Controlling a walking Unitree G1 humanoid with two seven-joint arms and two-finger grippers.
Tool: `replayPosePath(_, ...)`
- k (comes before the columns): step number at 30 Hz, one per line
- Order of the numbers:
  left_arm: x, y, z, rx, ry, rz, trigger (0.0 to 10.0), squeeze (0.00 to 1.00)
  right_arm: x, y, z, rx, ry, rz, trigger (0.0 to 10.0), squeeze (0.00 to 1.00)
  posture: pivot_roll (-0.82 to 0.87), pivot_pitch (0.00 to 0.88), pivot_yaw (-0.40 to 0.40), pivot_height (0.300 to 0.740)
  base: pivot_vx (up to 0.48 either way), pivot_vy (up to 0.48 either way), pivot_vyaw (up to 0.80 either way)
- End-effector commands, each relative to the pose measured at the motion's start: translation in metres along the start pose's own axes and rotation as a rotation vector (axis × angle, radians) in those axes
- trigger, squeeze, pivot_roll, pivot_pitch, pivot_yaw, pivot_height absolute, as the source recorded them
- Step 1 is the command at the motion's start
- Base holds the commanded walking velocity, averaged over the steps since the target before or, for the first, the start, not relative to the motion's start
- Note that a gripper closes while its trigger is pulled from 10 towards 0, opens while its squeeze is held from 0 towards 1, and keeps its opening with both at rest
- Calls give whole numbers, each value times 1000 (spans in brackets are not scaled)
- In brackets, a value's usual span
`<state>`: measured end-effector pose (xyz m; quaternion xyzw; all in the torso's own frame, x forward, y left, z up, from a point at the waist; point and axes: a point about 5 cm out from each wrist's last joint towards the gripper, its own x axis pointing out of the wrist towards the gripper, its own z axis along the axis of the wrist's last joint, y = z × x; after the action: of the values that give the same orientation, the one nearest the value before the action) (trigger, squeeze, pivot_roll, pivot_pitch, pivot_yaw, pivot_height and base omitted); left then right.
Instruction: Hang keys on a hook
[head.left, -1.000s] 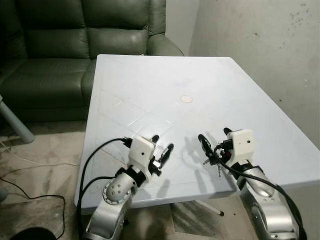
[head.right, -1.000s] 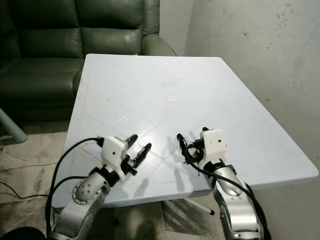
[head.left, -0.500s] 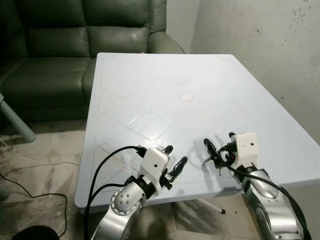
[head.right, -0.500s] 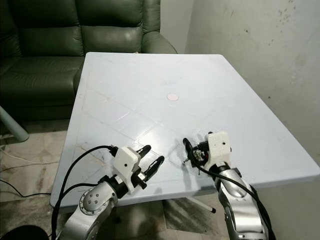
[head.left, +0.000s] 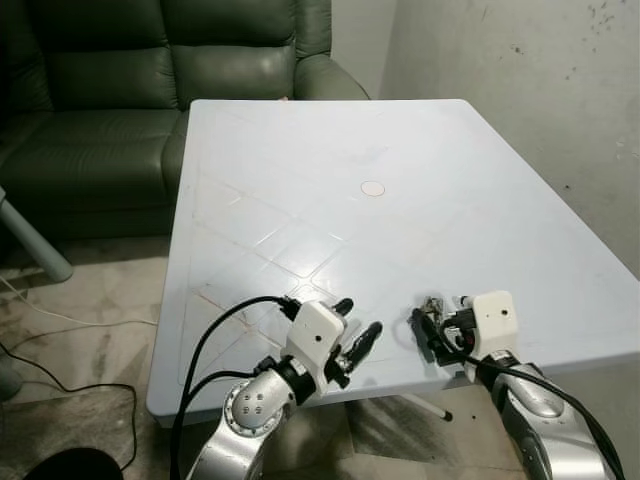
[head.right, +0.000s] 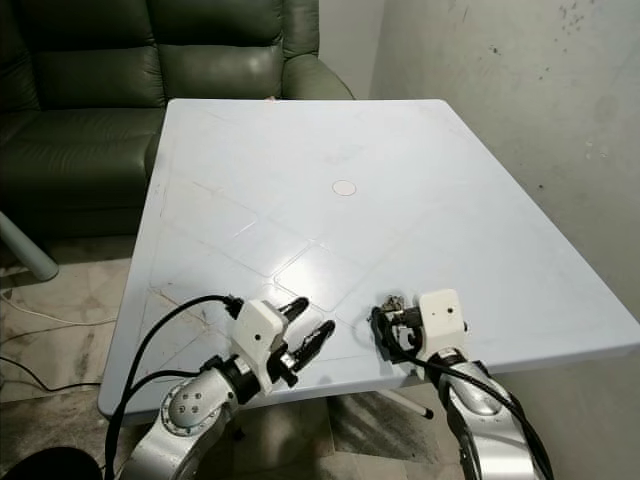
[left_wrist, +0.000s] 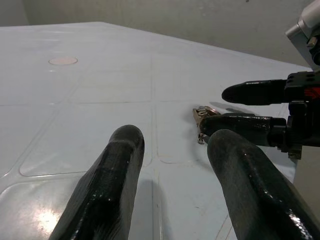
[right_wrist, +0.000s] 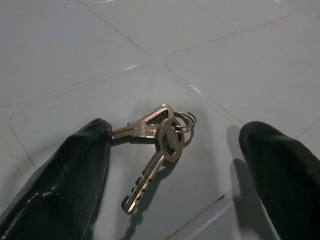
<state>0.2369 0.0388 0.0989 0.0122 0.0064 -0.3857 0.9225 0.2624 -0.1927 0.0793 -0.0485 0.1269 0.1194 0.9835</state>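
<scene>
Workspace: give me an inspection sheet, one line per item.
Surface: pale table with faint diamond lines and a small round mark in the middle.
Job's things: keys on a ring lie flat on the table near its front edge; no hook seen.
Clutter: nothing seen.
Grippers: right gripper is open, its fingers on either side of the keys, one fingertip at a key's end; left gripper is open, over the front edge, holding nothing.
Cables: black cables loop off the left arm; more cable lies on the floor.
Surroundings: dark green sofa behind the table, bare stained wall to the right.
</scene>
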Motion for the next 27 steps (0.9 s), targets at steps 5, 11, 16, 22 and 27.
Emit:
replayPosePath(5, 1, -3, 4, 1, -13, -15, 10000, 0, -2, -2, 1, 36, -3, -13, 0, 0, -208, 87, -60, 740, 0, 0, 0)
replayPosePath(11, 2, -2, 5, -2, -16, -12, 10000, 0, 1, 1, 0, 73, 20, -19, 0, 0, -201, 81, -61, 740, 0, 0, 0)
replayPosePath(16, 3, -2, 5, -1, -18, -12, 10000, 0, 2, 1, 0, 85, 27, -30, 0, 0, -200, 78, -61, 740, 0, 0, 0)
replayPosePath(22, 3, -1, 5, 1, -17, -10, 10000, 0, 4, 2, 1, 79, 14, -45, 0, 0, -198, 75, -59, 740, 0, 0, 0)
replayPosePath(27, 3, 0, 5, 4, -18, -11, 10000, 0, 4, 2, 1, 75, 13, -59, 0, 0, -197, 73, -58, 740, 0, 0, 0)
